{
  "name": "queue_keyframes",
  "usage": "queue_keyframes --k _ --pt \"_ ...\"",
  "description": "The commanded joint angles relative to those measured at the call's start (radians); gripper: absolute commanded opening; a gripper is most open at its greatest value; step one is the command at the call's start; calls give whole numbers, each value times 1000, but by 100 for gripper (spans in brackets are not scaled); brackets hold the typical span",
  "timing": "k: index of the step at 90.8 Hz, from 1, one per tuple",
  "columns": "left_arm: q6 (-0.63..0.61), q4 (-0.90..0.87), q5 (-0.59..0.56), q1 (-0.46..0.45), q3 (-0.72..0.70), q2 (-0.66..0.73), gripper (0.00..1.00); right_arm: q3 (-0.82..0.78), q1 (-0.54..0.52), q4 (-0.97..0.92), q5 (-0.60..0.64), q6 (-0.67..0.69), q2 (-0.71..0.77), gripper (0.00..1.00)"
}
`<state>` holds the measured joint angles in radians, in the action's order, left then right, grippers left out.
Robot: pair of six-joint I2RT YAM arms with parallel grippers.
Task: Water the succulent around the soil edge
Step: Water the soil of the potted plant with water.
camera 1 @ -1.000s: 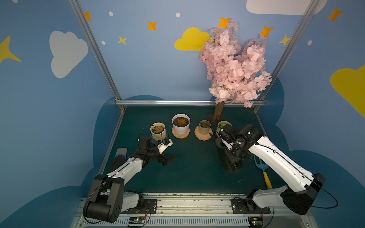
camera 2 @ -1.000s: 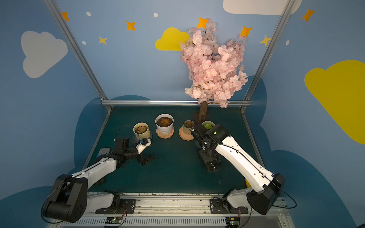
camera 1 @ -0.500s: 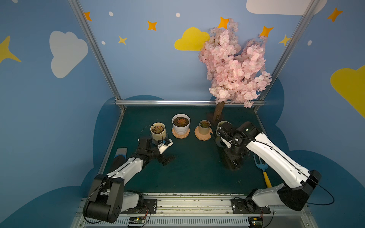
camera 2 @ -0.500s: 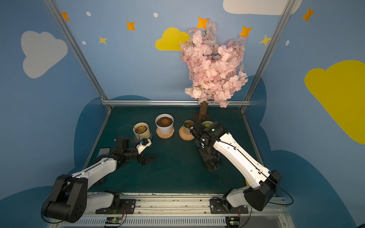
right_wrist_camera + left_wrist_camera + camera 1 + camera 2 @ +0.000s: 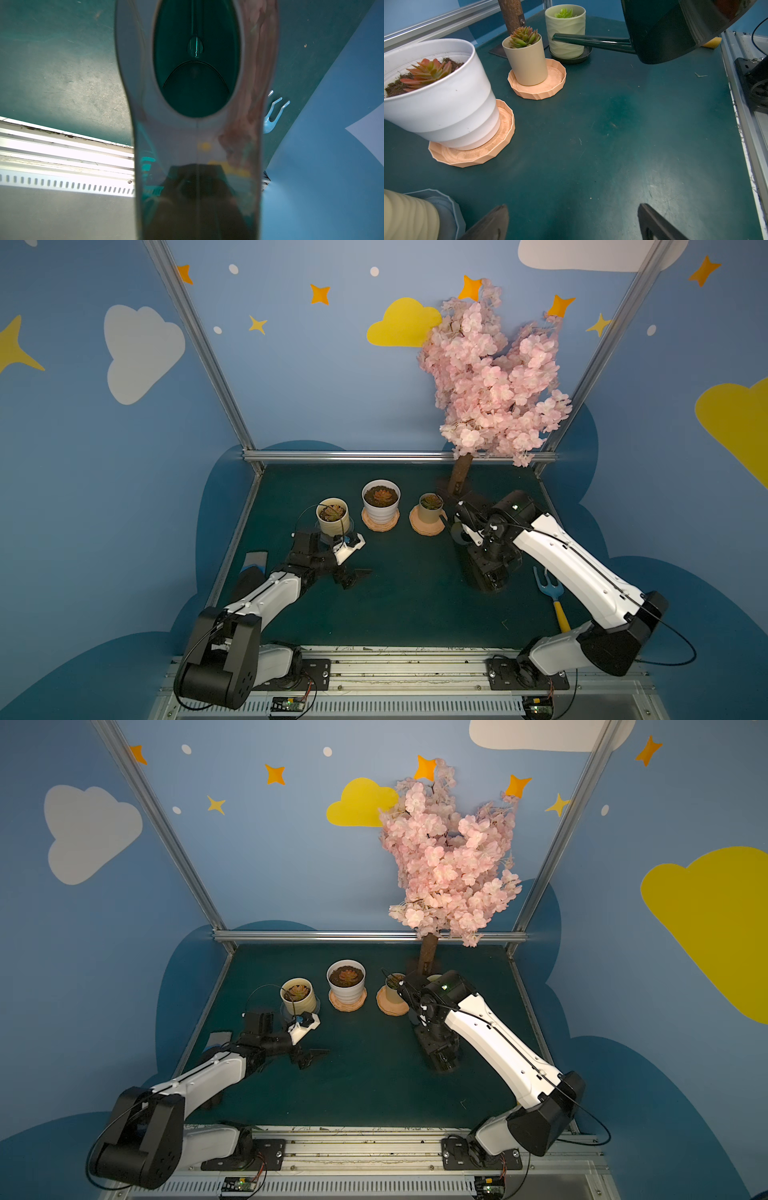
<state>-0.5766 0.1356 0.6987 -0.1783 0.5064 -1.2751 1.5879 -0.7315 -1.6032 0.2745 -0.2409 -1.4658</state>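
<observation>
Right gripper (image 5: 484, 549) clamped on glossy dark-green plastic watering can (image 5: 675, 27) at its handle (image 5: 197, 141): rigid, slick, probably light; tilt slowly. Left gripper (image 5: 572, 207): 2 jaws apart, empty.

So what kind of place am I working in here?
Most likely a staged robot test cell dressed as a small garden: an aluminium frame with cloud-painted blue walls, a pink blossom tree and potted succulents on a green mat, both arms bolted to a rail.
</observation>
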Motion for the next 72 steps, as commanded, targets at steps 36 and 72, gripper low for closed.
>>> queue_keyframes --k 36,72 --pt "-22 13 -19 -8 -22 1 100 44 6 -59 9 18 -28 0" --pt "-23 9 -24 -12 -27 18 100 36 7 -67 -5 9 -21 0"
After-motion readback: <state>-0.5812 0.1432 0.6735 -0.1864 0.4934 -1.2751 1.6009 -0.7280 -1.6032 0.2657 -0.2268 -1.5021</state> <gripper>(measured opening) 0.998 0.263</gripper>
